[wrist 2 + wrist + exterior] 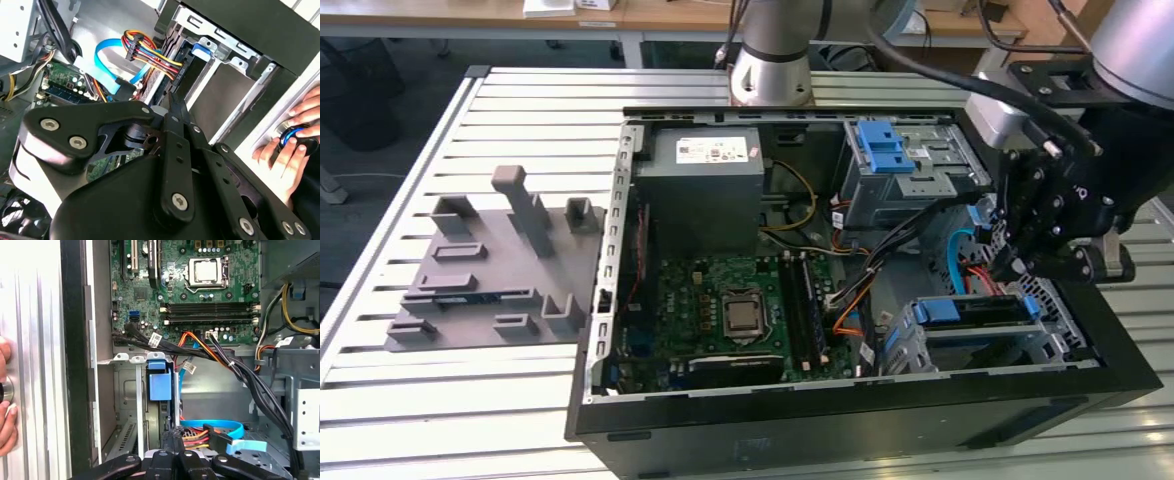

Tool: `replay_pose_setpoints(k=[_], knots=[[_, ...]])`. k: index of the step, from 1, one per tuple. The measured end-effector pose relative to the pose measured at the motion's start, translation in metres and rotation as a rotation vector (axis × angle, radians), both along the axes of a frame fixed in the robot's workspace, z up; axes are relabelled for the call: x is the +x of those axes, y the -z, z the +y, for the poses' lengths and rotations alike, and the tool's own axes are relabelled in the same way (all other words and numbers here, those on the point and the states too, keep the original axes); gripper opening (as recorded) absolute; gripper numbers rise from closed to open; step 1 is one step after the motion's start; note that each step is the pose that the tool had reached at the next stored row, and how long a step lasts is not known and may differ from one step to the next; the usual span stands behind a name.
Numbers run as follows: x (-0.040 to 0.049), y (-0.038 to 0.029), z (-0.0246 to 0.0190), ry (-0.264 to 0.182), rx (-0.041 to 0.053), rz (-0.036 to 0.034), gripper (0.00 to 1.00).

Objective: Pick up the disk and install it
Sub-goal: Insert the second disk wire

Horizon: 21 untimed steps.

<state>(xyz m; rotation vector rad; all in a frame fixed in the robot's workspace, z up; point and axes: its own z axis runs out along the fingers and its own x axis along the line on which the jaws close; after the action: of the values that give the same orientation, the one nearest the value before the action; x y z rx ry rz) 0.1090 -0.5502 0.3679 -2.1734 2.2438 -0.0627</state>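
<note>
We see the gripper (pixel 1014 268) low inside the open computer case (pixel 854 425), at the drive cage (pixel 981 345) on the exterior view's right, its jaws drawn together with nothing between them. The disk (pixel 970 312) already sits in that cage, just beside the fingertips, its blue rail (pixel 160 381) facing the motherboard (pixel 200 285)

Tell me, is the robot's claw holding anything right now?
No, it holds nothing. The claw is pinched shut and empty, hanging inside the computer case by the drive bay.
</note>
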Motion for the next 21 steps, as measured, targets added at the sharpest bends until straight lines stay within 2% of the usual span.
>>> replay_pose_setpoints(k=[4,12,21], knots=[[-0.0002,-0.0076,0.0029,0.000,0.0003,0.0000,0.11],[-0.0009,-0.0161,0.0120,0.000,0.0002,0.0000,0.11],[-0.0012,-0.0182,0.0158,0.000,0.0002,0.0001,0.11]])
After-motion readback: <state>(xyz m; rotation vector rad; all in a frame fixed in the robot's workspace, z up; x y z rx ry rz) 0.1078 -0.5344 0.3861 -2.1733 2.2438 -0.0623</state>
